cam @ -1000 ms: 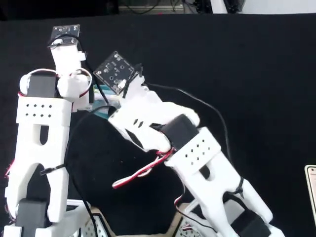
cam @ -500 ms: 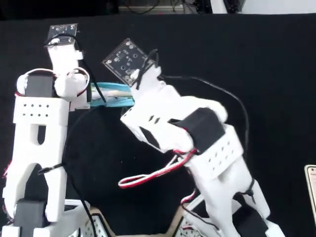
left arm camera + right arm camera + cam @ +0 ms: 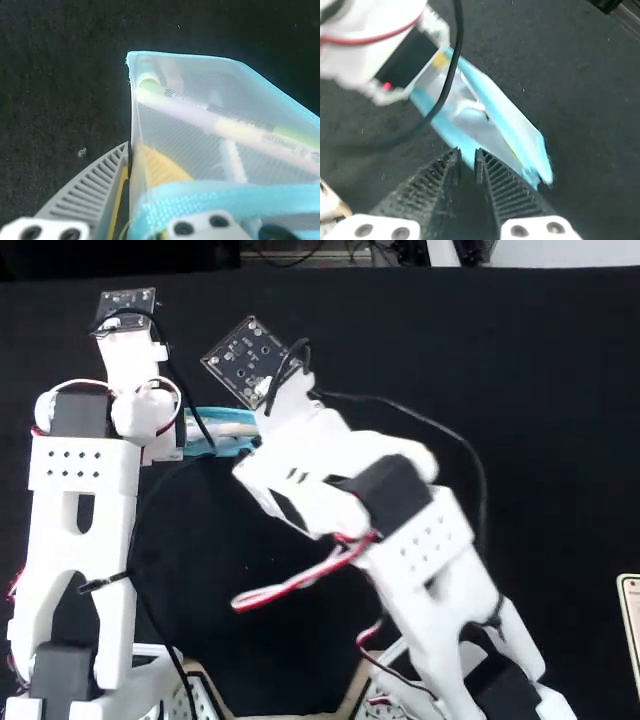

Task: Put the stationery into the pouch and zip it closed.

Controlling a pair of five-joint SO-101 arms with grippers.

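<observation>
At upper left of the high view the left pincer [image 3: 129, 160] pinches one end of the pouch [image 3: 225, 435], pens [image 3: 220, 127] inside. Centre, the right pincer [image 3: 466, 152], nearly pressed together, meets the zip edge. It should draw straight along the zip against the left's hold.

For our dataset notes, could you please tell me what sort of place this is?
Likely a robotics lab workbench: black cloth over the table, two white arms side by side, cables along its far edge.
</observation>
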